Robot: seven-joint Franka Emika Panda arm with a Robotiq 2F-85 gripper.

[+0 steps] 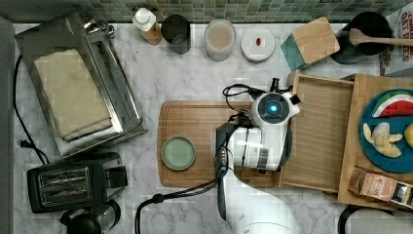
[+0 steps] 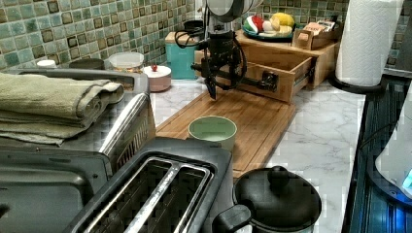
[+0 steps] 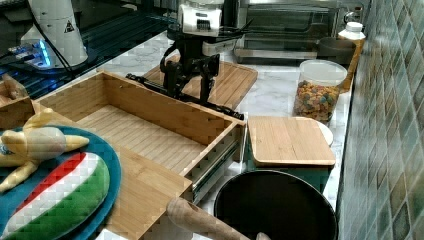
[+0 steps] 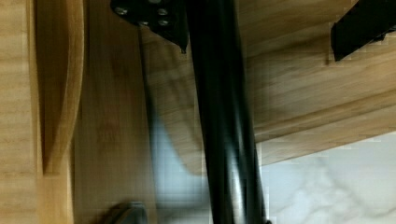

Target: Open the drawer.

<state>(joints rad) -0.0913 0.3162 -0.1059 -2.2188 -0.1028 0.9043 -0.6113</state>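
The drawer [image 3: 150, 131] stands pulled well out of its wooden box unit [image 1: 375, 146], its shallow slatted tray bare and open to the air, and its long black bar handle [image 3: 185, 96] runs along the front face right at the gripper [image 3: 189, 82]. The gripper hangs over that front edge with its dark fingers [image 2: 212, 82] pointing down on either side of the handle; in the wrist view the bar [image 4: 224, 116] passes between the two finger tips with space showing on each side, so the fingers stand apart and grip nothing. Directly beneath and in front of the gripper lies a brown cutting board [image 1: 195, 126] with a groove round its edge, and farther out from the gripper on that board sits a small green bowl [image 1: 178, 152]. Just beside the drawer's far corner, near the gripper, stands a teal block with a wooden top [image 3: 290, 142]. Beyond it along the tiled wall are a clear lidded jar of cereal [image 3: 317, 90] and a bottle with a white cap [image 3: 354, 35]. On top of the unit, behind the drawer from the gripper, rests a blue plate [image 1: 389, 129] with toy fruit. At the top view's upper right a box [image 1: 397, 44] shows partial lettering that looks like "OAT BITES". A toaster [image 1: 73, 181] sits well away from the gripper.
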